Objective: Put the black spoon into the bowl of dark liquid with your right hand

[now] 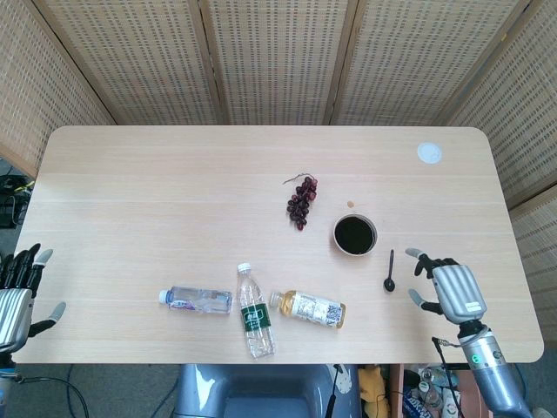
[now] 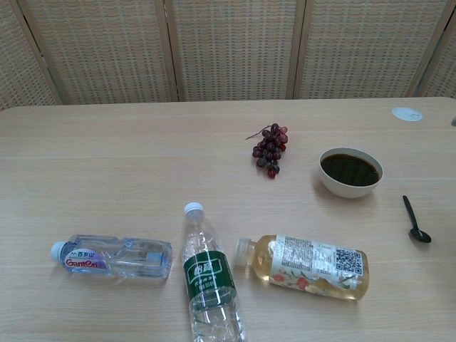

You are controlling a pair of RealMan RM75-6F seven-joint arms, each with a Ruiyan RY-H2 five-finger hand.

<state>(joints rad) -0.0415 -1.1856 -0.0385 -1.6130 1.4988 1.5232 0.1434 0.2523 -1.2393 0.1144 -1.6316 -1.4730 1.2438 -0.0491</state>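
Black spoon (image 1: 389,272) lying flat on the table, bowl end nearest; bowl of dark liquid (image 1: 355,235) sitting upright just beside it
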